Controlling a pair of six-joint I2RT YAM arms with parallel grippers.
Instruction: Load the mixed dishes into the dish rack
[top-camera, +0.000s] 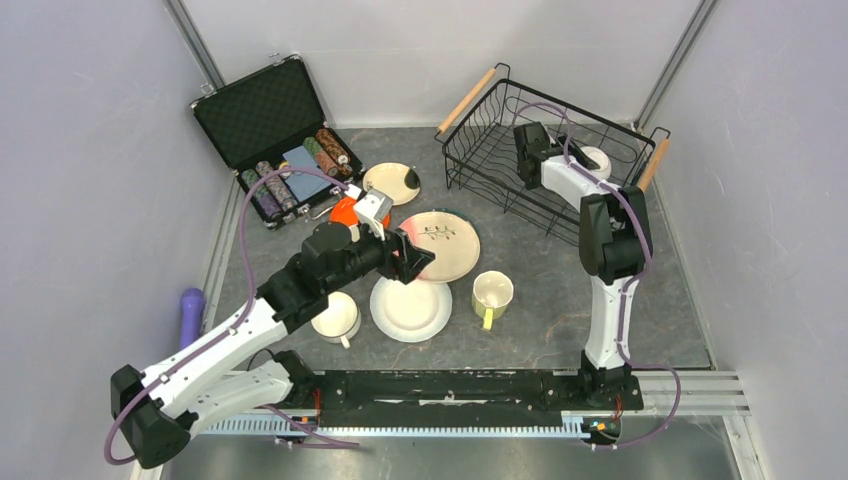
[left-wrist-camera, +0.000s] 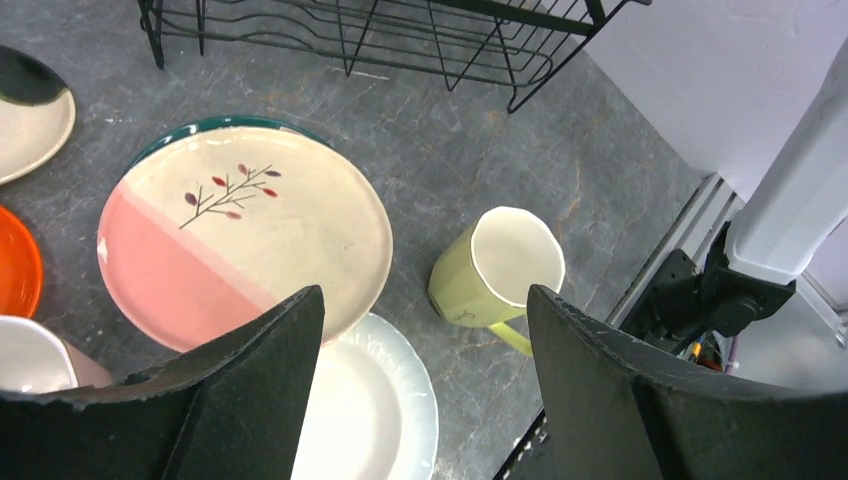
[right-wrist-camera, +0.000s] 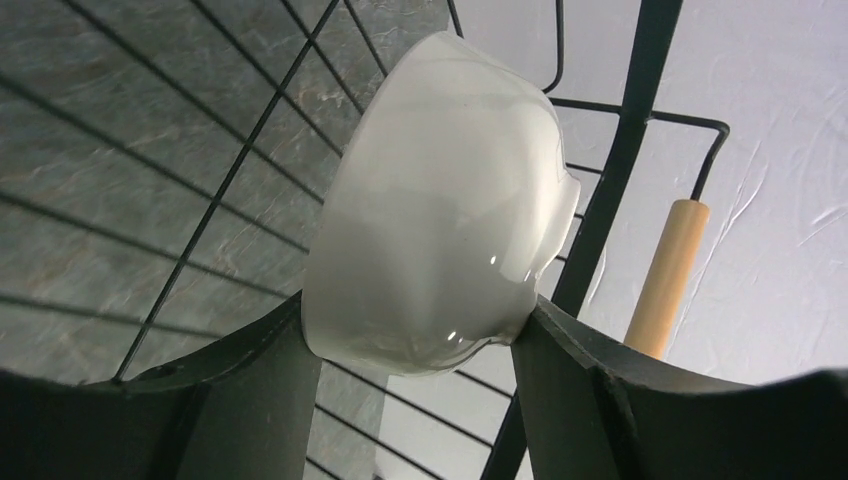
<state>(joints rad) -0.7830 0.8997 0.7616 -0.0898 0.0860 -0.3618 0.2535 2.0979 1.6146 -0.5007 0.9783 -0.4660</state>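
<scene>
Bare tabletop between yellow-green mug and dish rack; right arm and white bowl crowd rack's right end.

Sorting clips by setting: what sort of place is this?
Probably a robot test cell, not a kitchen: plain panels wall in the grey table, a mounting rail spans its near edge, a poker-chip case lies open.

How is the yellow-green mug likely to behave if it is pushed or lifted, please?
The yellow-green mug looks like glazed ceramic, so probably rigid, slick and chip-prone. Standing upright, it should slide rather than roll. Its side handle may make it swivel when pushed.
</scene>
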